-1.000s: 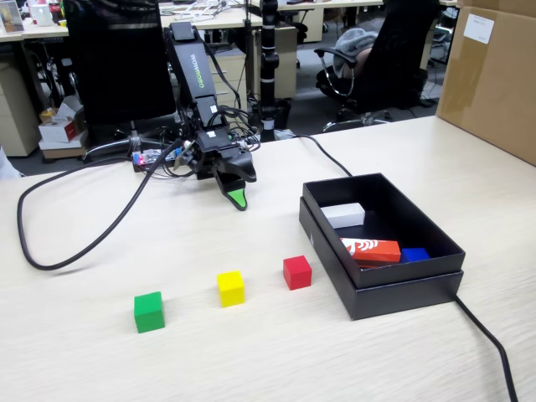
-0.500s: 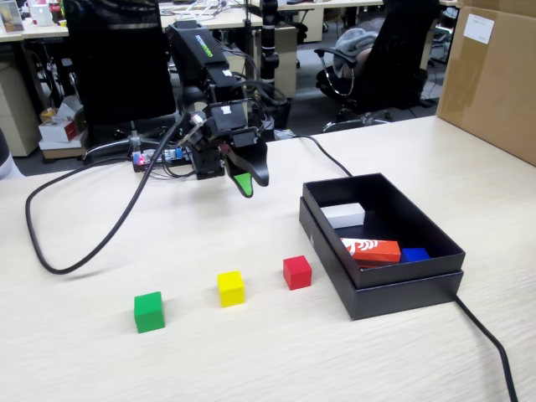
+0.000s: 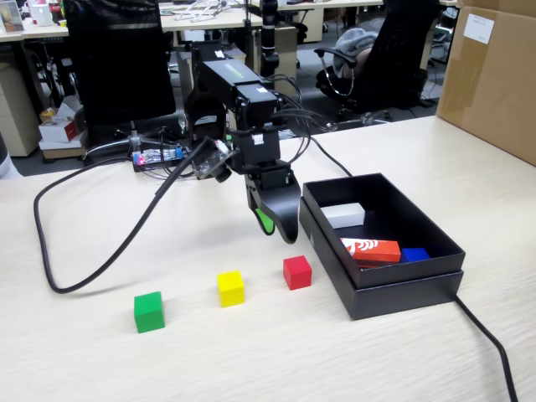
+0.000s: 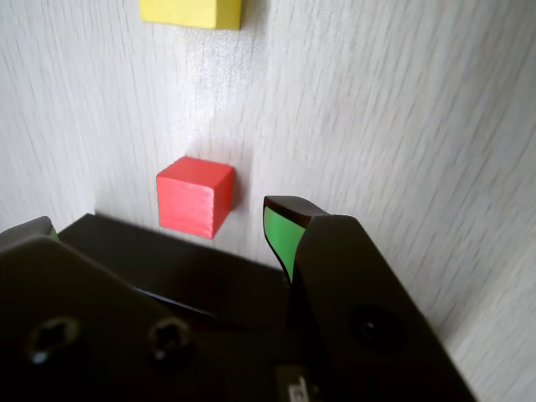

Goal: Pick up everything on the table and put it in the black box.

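Three cubes lie in a row on the beige table (image 3: pixel 251 360): green (image 3: pixel 149 311) at the left, yellow (image 3: pixel 230 288) in the middle, red (image 3: pixel 296 272) at the right. The black box (image 3: pixel 402 289) stands right of the red cube. My gripper (image 3: pixel 275 226) hangs open and empty above the table, just behind the red cube and left of the box. In the wrist view the red cube (image 4: pixel 194 195) lies ahead between the spread jaws of the gripper (image 4: pixel 163 216), and the yellow cube (image 4: pixel 191 12) is cut by the top edge.
In the box lie a white block (image 3: pixel 344 214), a red-and-white carton (image 3: pixel 371 249) and a blue block (image 3: pixel 414 254). A thick black cable (image 3: pixel 100 251) loops over the table at the left; another (image 3: pixel 486 343) runs from the box to the front right. A brown carton (image 3: pixel 490 75) stands back right.
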